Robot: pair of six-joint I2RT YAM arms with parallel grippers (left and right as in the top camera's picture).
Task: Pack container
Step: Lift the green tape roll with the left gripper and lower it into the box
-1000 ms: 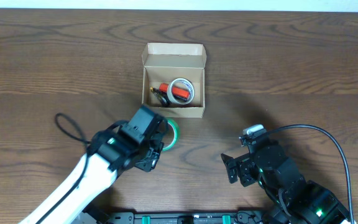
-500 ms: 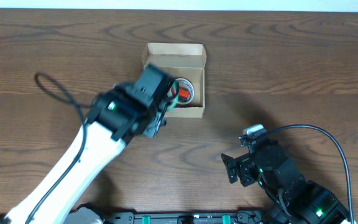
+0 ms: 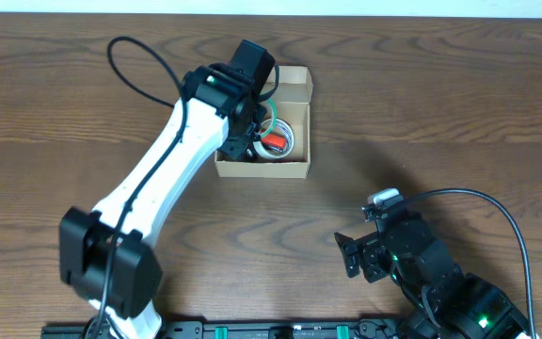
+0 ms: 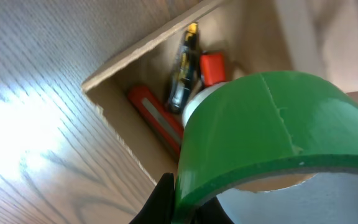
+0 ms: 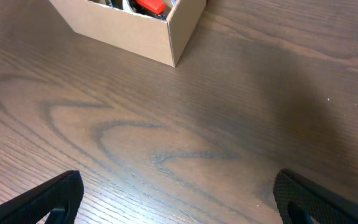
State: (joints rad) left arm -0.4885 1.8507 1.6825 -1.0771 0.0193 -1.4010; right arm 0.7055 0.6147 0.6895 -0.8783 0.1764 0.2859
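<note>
The tan cardboard container (image 3: 294,168) stands open at the table's far middle. My left gripper (image 3: 258,121) hovers over its left half, shut on a green tape roll (image 4: 253,134) by the roll's wall. In the left wrist view the container (image 4: 114,71) lies just below the roll, holding a red tool (image 4: 157,118), a black-and-yellow tool (image 4: 184,68) and a white roll with a red piece (image 3: 276,137). My right gripper (image 3: 350,256) is open and empty above bare table at the near right. The container's corner shows at the top of the right wrist view (image 5: 173,31).
A black cable (image 3: 144,61) loops off the left arm over the far left of the table. The wood table (image 3: 440,104) stretches around the container. The right arm's base sits at the near right edge.
My left arm has swung from the table in front of the container up over the container, carrying the green tape roll. The right arm has not moved.
</note>
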